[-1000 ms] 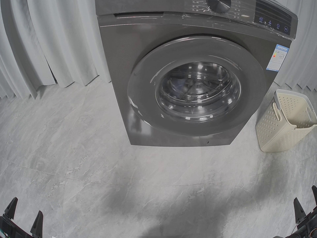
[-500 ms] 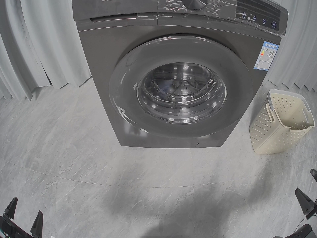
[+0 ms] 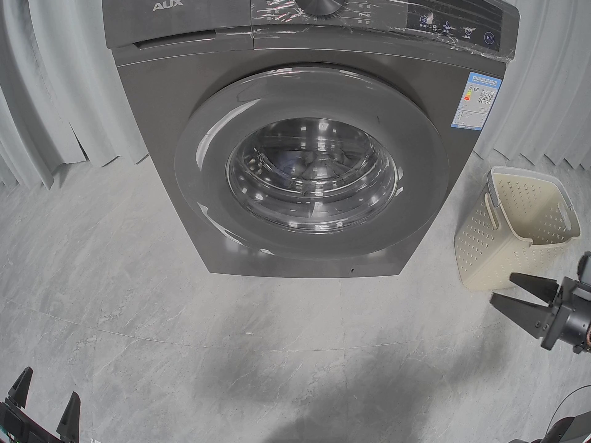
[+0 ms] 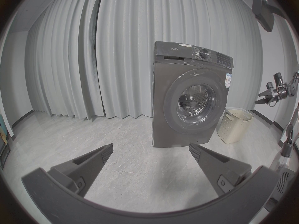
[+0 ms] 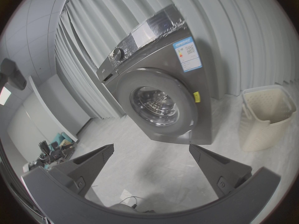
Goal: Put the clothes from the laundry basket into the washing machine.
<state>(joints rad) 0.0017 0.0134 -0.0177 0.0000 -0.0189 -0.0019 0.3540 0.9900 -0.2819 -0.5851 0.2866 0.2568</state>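
The grey washing machine (image 3: pixel 295 50) stands ahead on the floor, its round glass door (image 3: pixel 311 173) shut against the front. The cream laundry basket (image 3: pixel 477 241) sits on the floor at the machine's right; the part of its inside that shows is bare. My right gripper (image 3: pixel 502 288) hangs open in the air just in front of the basket, fingertips pointing left, holding nothing. My left gripper (image 3: pixel 49 384) is open low at the near left, far from both. The left wrist view has the machine (image 4: pixel 162 109), the basket (image 4: pixel 235 125) and the left gripper (image 4: pixel 151 147).
Pale curtains (image 3: pixel 61 63) hang behind and beside the machine. Grey tiled floor (image 3: pixel 184 327) lies open between me and the machine. The right wrist view, behind the right gripper (image 5: pixel 151 147), takes in the machine (image 5: pixel 187 78), the basket (image 5: pixel 266 134) and clutter (image 5: pixel 49 153) by a far wall.
The head camera has turned, so the machine and basket sit further left in the picture. My right gripper has risen from the bottom corner to beside the basket. The left gripper has moved a little, at the same height.
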